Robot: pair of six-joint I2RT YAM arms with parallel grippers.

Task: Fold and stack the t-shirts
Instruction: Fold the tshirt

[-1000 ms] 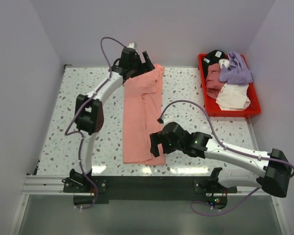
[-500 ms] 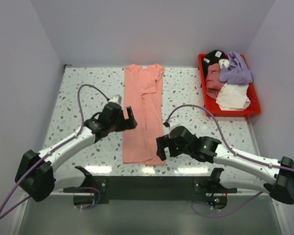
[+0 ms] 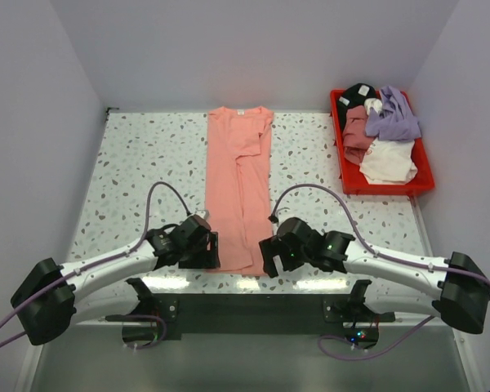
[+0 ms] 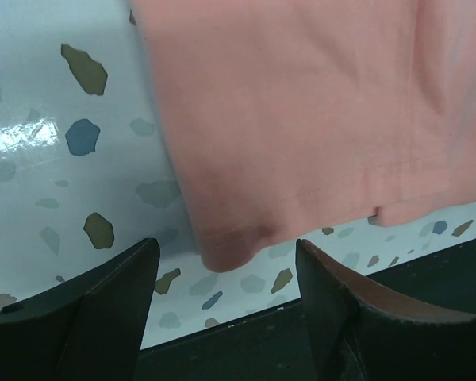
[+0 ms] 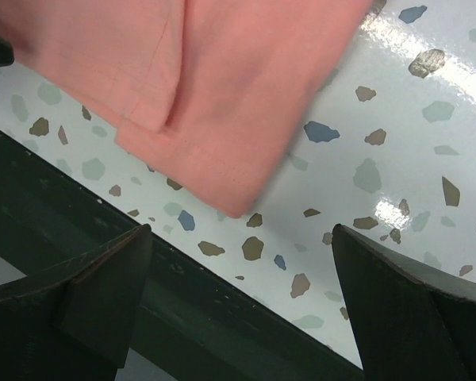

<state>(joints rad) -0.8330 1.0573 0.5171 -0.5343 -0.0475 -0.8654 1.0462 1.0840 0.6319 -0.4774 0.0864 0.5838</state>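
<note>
A salmon pink t-shirt [image 3: 237, 180], folded into a long strip, lies flat down the middle of the table. My left gripper [image 3: 209, 255] sits low at its near left corner, open. In the left wrist view that corner [image 4: 222, 252] of the t-shirt reaches in between the two dark fingers [image 4: 103, 309], gripper [image 4: 226, 266]. My right gripper [image 3: 268, 260] is at the near right corner, open wide. The right wrist view shows that corner [image 5: 234, 208] of the t-shirt just ahead of the gripper [image 5: 242, 238], apart from it. Other t-shirts, lavender [image 3: 392, 114], dusty rose [image 3: 358, 131], white [image 3: 388, 159] and black [image 3: 359, 91], are piled in the bin.
A red plastic bin [image 3: 429, 186] stands at the back right. The black rail [image 3: 245, 314] along the table's near edge runs right under both grippers, and shows as the rail [image 4: 246, 341] in the left wrist view. Grey walls close in the table on three sides.
My left arm has swung from the shirt's far end down to its near left corner, and its jaws have narrowed a little. The right gripper shifted slightly toward the near edge.
</note>
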